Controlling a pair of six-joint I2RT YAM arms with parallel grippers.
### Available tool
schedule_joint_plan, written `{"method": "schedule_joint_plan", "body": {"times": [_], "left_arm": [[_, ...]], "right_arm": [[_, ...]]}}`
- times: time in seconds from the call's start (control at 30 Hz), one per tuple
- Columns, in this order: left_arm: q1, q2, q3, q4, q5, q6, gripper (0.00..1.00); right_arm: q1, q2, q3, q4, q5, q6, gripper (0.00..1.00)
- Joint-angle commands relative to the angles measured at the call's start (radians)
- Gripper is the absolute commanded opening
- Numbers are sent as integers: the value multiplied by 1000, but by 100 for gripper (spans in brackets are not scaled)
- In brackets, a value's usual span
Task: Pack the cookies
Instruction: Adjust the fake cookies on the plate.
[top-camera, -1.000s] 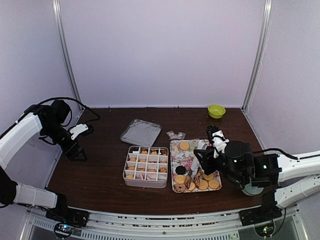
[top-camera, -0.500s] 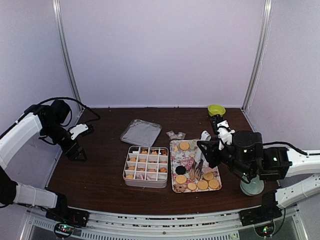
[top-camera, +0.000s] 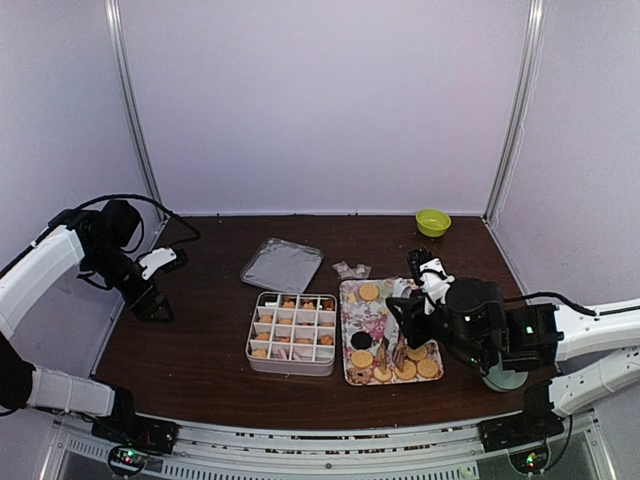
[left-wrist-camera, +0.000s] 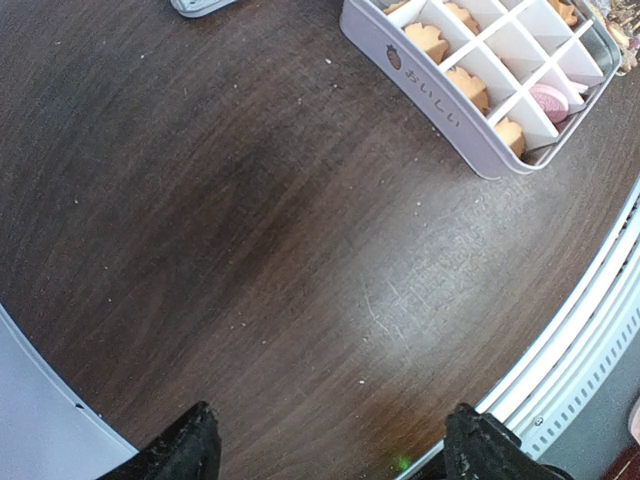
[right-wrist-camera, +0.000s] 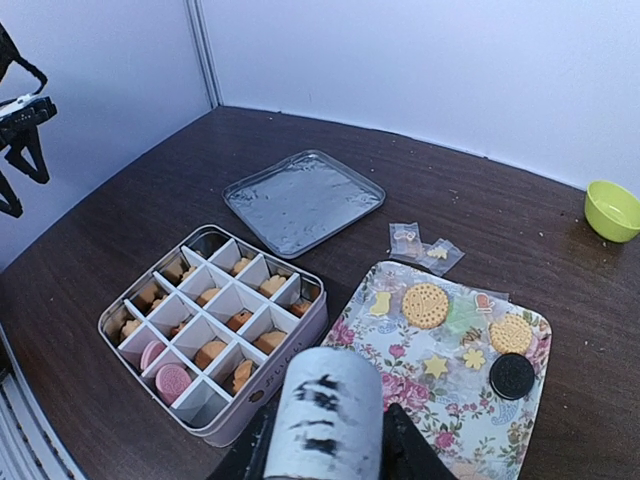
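With the right tool (top-camera: 405, 325) clamped on the taped tongs (right-wrist-camera: 322, 420) over the floral tray (right-wrist-camera: 400, 370) and the left tool (left-wrist-camera: 340, 445) open above the bench (left-wrist-camera: 250, 200), I centre the tips on one of the cookies (right-wrist-camera: 426, 305) lying on that tray and squeeze lightly to avoid crumbling.

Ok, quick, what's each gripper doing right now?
Left gripper: open, holding nothing.
Right gripper: closed on the white-wrapped handle of what look like the tongs.
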Motion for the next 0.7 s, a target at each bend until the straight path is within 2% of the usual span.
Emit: {"method": "schedule_joint_plan", "body": {"times": [0.0,0.67], "left_arm": [[7,-11,20,19,8,-6,80],[7,-10,16,18,9,-8,80]], "right_arm": [[12,17,-26,53,3,35,33],[37,-49,-7,55,14,31,34]]}}
